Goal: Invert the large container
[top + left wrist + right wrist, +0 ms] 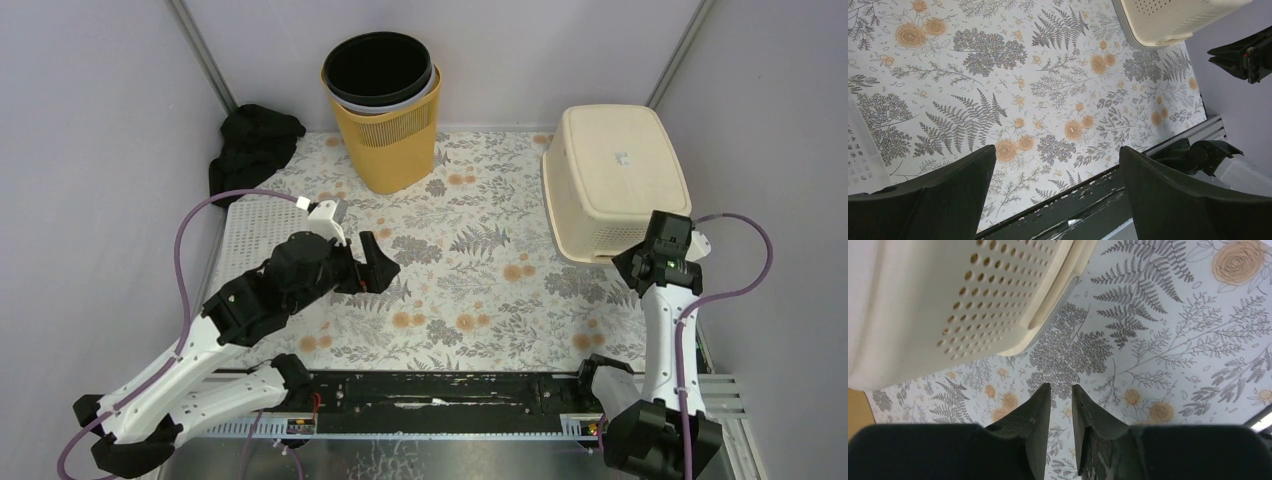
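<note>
We see the large container (pixel 615 170), cream plastic with perforated sides, at the right rear of the floral table cover (pixel 470 270), lying bottom up with its flat base facing the ceiling and its rim towards the table. The right gripper (pixel 1060 387) hangs just beside the container's near edge, pointing down at the cover. In the right wrist view its two fingers (pixel 1034 415) stand almost together with only a thin slit between them, and nothing is pinched there. The container's rim and dotted wall (pixel 948 300) fill the upper left of that view, apart from the fingertips.

The left gripper (pixel 378 265) hovers over the middle-left of the table, well apart from the container. Its jaws are spread wide and empty, and in the left wrist view we see bare patterned cover between them.

At the back stands a yellow bin (pixel 390 140) with a black bin (pixel 378 65) nested inside it. A black cloth (pixel 255 140) is bunched in the rear left corner, just behind a white perforated mat (pixel 255 230)
</note>
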Robot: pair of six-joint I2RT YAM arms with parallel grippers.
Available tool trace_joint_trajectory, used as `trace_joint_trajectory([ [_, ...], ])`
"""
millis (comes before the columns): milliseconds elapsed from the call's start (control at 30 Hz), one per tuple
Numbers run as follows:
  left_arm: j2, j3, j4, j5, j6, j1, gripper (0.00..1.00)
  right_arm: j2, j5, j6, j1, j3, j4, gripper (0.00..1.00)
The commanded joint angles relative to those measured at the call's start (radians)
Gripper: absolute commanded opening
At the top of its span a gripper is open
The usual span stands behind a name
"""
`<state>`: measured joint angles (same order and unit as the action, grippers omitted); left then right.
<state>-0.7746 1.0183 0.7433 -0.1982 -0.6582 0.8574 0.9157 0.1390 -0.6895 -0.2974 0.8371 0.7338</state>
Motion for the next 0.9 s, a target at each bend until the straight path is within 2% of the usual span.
trace_joint_trajectory([
  [0,-0.006,0.011,0.001,-0.013,0.025,0.001,1.0,0.05,-0.022,-0.045,-0.014,0.009,-0.139,0.29],
  [300,-0.021,0.023,0.007,-0.029,0.018,0.001,1.0,0.254,-0.054,-0.111,-0.02,0.07,-0.312,0.28],
  [433,-0.024,0.029,0.014,-0.039,0.016,0.0,1.0,0.335,-0.05,-0.123,-0.021,0.097,-0.366,0.24],
  [867,-0.056,0.063,0.031,-0.069,0.016,0.001,1.0,0.582,-0.07,-0.155,-0.025,0.244,-0.472,0.25],
])
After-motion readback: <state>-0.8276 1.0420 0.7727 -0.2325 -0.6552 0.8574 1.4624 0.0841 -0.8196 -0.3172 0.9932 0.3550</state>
